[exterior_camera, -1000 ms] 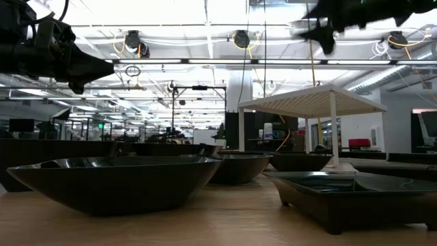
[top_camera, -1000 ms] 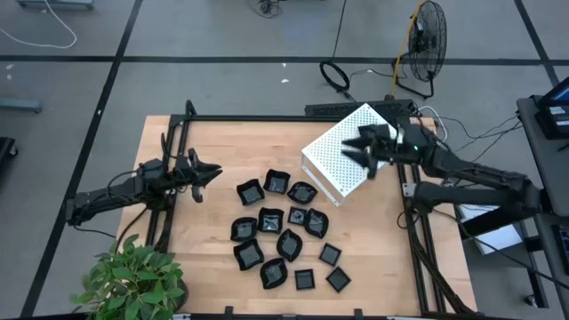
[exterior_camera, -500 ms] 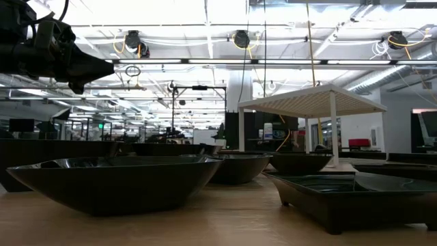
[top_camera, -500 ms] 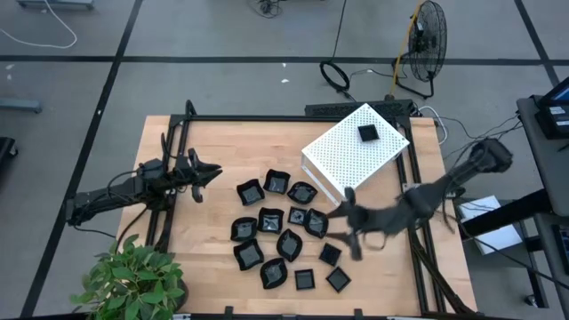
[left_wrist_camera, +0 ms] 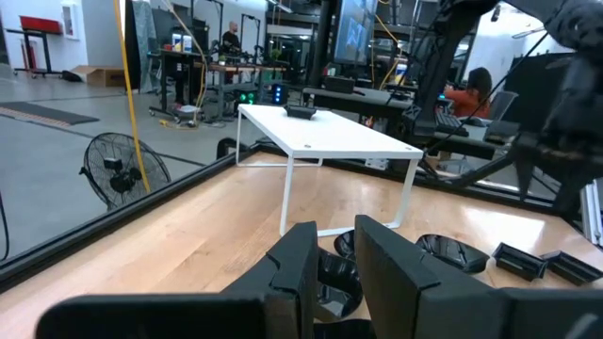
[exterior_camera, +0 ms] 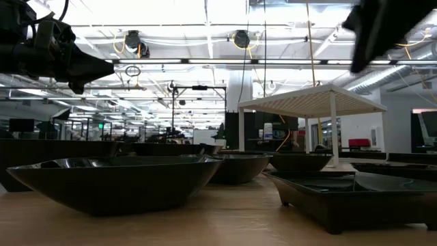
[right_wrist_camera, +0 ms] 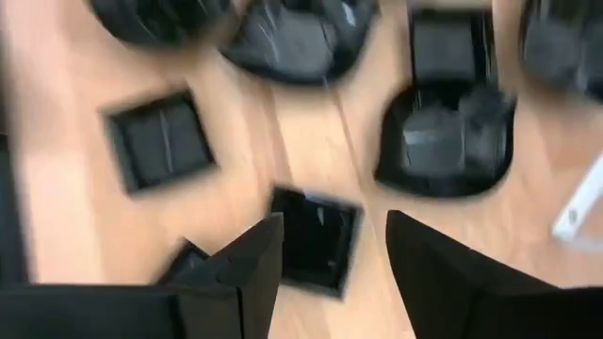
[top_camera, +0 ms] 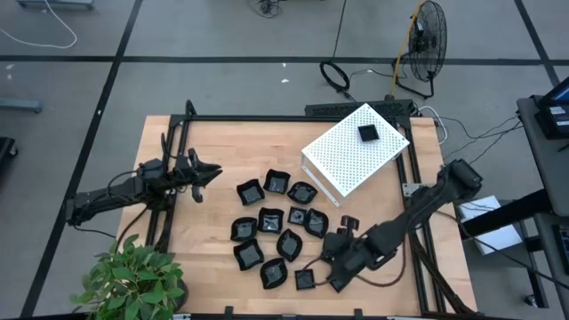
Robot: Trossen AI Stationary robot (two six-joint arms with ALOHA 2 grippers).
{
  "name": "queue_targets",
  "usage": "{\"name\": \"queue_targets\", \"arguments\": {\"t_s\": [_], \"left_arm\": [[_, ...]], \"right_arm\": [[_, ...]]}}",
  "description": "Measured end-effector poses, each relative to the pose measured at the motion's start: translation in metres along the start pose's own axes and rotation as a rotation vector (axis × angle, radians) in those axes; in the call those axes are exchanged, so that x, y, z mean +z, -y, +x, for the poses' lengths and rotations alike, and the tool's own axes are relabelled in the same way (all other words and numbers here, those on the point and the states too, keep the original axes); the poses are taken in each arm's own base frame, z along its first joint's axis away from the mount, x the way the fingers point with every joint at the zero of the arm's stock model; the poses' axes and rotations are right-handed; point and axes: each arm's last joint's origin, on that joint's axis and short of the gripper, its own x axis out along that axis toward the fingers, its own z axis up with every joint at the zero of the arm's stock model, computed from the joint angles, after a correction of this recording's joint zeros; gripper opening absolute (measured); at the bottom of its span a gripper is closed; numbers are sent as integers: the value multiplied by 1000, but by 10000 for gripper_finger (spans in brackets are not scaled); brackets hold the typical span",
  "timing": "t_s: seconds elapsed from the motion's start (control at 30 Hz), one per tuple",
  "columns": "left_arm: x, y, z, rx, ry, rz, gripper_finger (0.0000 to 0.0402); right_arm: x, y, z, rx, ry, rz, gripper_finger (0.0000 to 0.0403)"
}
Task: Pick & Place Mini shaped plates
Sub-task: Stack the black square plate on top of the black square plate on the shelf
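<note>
- The right gripper hangs low over the near right part of the wooden table, above the near right edge of the cluster of mini shaped plates.
- In the right wrist view its two dark fingers stand apart with nothing between them; a small square plate lies on the wood in line with the gap, below the tips and not touched.
- Another square plate sits just beside it, and a deeper wavy-edged dish lies farther on.
- The cluster fills the middle and near part of the table, the dishes lying close together, some touching.
- One more small black plate rests on top of the white box, at the far right of the table.
- The plates are glossy black: some flat-bottomed squares with raised rims, some leaf-shaped with pointed ends, some with rippled edges.
- The box is white, flat-topped and perforated all over with small holes; from the low view it stands on thin legs.
- The table is pale wood with visible grain, framed by dark metal rails.
- The left gripper waits in the air over the left side of the table, well apart from the plates, its fingers set narrow with only a slim gap and holding nothing.
</note>
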Motion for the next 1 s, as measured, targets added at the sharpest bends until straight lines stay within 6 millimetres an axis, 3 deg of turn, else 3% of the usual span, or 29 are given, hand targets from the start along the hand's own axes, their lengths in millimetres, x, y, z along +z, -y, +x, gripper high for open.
{"name": "queue_targets", "arguments": {"t_s": [0.57, 1.0], "left_arm": [[0, 0, 0, 0, 0, 0, 77], [0, 0, 0, 0, 0, 0, 76]], "right_arm": [[-34, 22, 56, -17, -57, 101, 171], [-42, 26, 69, 19, -29, 123, 171]]}}
